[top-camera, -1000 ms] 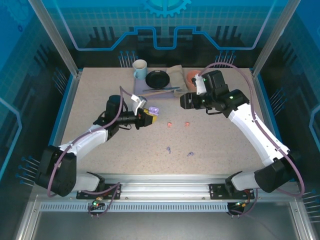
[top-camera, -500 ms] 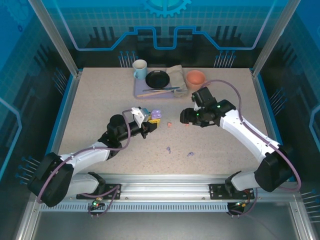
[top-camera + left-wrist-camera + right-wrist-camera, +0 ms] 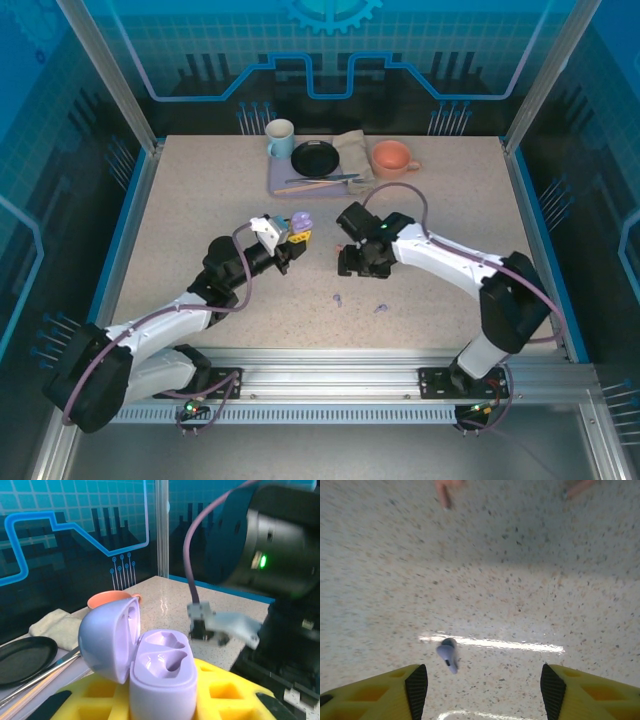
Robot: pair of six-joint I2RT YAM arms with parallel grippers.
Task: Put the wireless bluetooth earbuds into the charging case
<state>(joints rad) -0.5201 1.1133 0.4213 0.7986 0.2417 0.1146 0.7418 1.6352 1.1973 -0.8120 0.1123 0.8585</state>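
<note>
Speckled tabletop (image 3: 200, 190), blue grid-walled enclosure (image 3: 330, 60), lilac earbud (image 3: 447, 654), open case (image 3: 162, 672)

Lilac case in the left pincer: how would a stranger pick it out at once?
From the speckled table, follow the left arm to its yellow-tipped pincer near the middle. Clamped there is the lilac case, a smooth pebble with its lid flipped open over two empty hollows. It is far bigger than the tiny lilac earbuds lying on the tabletop.

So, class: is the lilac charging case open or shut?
Open: the lilac charging case has its lid hinged back, and both earbud wells sit empty.
</note>
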